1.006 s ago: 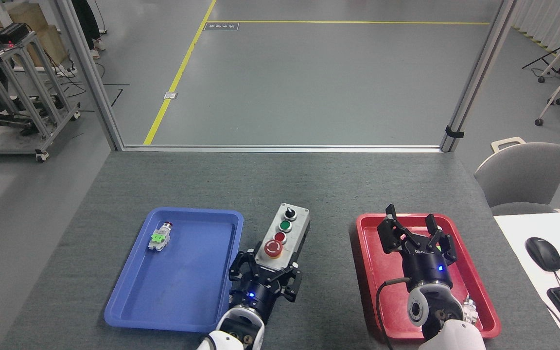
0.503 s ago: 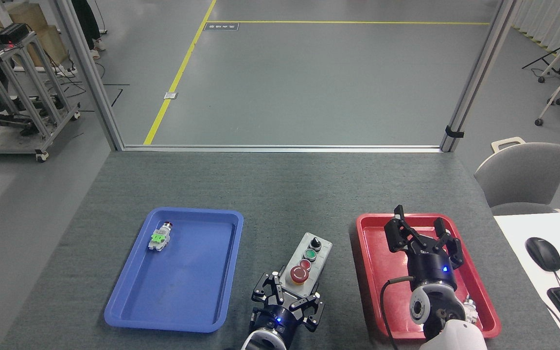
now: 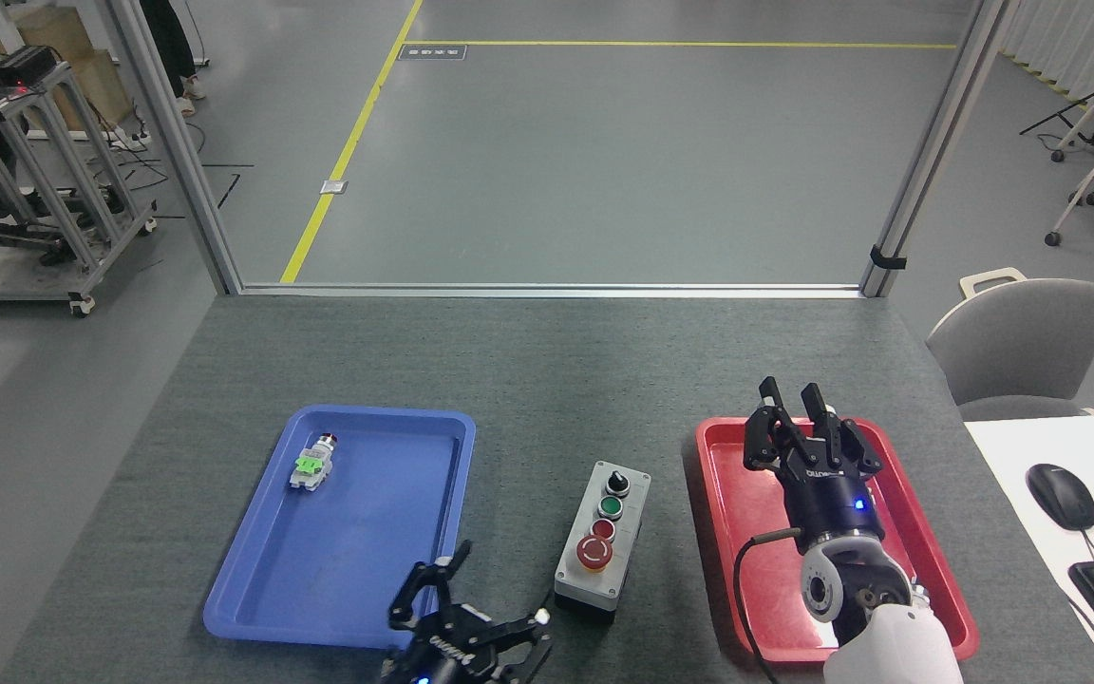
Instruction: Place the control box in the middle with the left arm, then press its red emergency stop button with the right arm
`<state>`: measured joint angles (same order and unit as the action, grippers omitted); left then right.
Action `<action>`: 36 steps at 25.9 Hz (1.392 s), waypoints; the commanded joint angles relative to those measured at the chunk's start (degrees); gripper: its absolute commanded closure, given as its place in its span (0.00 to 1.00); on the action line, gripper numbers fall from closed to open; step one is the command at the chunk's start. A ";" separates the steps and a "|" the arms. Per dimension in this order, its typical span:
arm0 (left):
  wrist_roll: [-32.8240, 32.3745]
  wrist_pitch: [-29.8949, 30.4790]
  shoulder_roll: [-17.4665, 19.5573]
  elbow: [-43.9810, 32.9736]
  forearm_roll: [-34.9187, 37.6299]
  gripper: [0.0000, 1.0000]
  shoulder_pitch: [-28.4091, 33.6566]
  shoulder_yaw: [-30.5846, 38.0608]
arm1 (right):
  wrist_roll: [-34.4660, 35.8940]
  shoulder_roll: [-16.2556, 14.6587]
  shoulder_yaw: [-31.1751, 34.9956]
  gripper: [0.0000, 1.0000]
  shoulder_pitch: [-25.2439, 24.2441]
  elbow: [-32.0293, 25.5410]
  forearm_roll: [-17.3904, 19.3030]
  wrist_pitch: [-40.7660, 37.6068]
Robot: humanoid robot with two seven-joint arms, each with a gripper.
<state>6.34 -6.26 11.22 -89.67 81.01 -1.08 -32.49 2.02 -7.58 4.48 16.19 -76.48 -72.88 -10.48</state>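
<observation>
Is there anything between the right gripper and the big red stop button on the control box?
Nothing visible. The right gripper hangs over the red tray, and only that tray's left rim and bare tabletop lie between it and the emergency stop button on the control box.

Control box [image 3: 603, 539] between two trays

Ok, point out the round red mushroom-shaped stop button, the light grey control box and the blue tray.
Round red mushroom-shaped stop button [image 3: 594, 551]: head view, on its cap.
Light grey control box [image 3: 625, 538]: head view, bare top face.
Blue tray [image 3: 386, 414]: head view, far rim.
</observation>
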 commanded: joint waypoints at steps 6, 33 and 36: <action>0.96 8.19 2.75 -7.18 -6.83 0.02 4.95 17.90 | -0.53 0.11 -14.59 1.00 0.33 8.54 -11.75 -3.94; 0.08 3.00 -4.02 5.21 -11.05 0.01 -7.79 25.99 | -0.53 3.18 -20.30 1.00 -0.28 16.80 -17.55 -7.10; -0.01 2.74 -3.93 5.30 -11.05 0.01 -8.15 25.99 | -0.53 3.97 -20.39 1.00 -0.20 18.21 -17.64 -7.10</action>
<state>6.42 -3.18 7.27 -84.55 69.95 -8.94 -6.51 2.91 -4.15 -15.83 16.03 -59.53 -90.42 -17.47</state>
